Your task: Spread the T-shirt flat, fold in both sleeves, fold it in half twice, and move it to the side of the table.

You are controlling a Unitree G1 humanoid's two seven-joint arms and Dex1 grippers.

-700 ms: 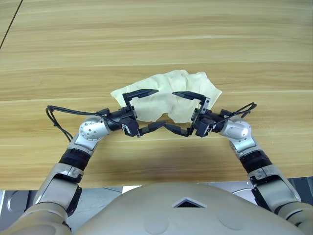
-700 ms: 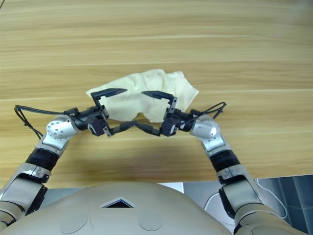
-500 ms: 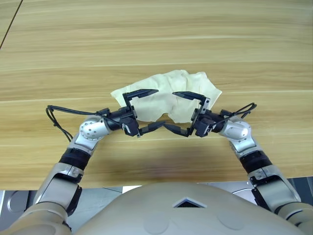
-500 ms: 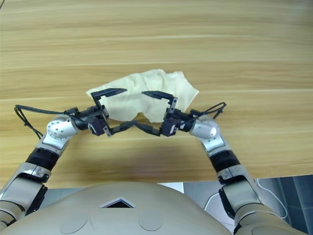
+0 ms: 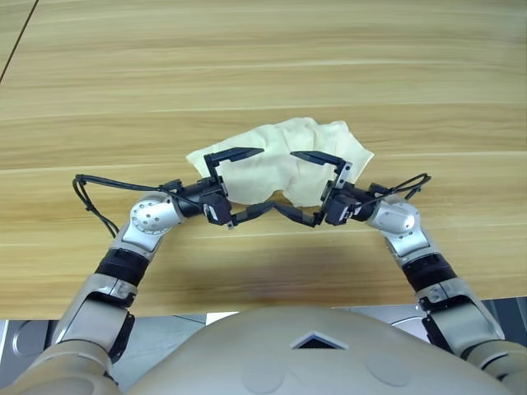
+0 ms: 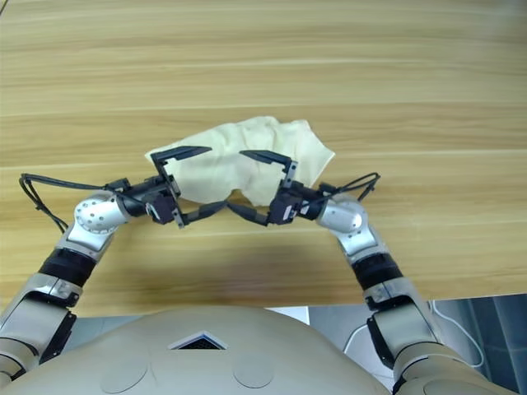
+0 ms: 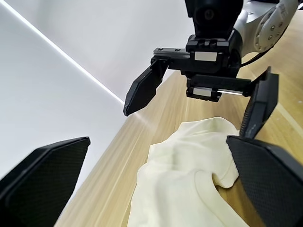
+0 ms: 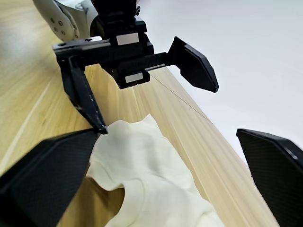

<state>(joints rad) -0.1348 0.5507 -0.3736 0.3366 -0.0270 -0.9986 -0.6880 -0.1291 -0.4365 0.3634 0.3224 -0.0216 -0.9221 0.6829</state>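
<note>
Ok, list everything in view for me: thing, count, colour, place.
T-shirt: one, pale yellow, crumpled in a heap mid-table, just beyond both grippers.
Table: one, light wood grain, under the shirt and arms.
Left gripper: one, black, open, at the shirt's near edge on the left side.
Right gripper: one, black, open, at the shirt's near edge on the right side, facing the left one.

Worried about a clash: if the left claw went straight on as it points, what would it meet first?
Probably the right claw, facing it; the T-shirt seems to lie just below that line.
</note>
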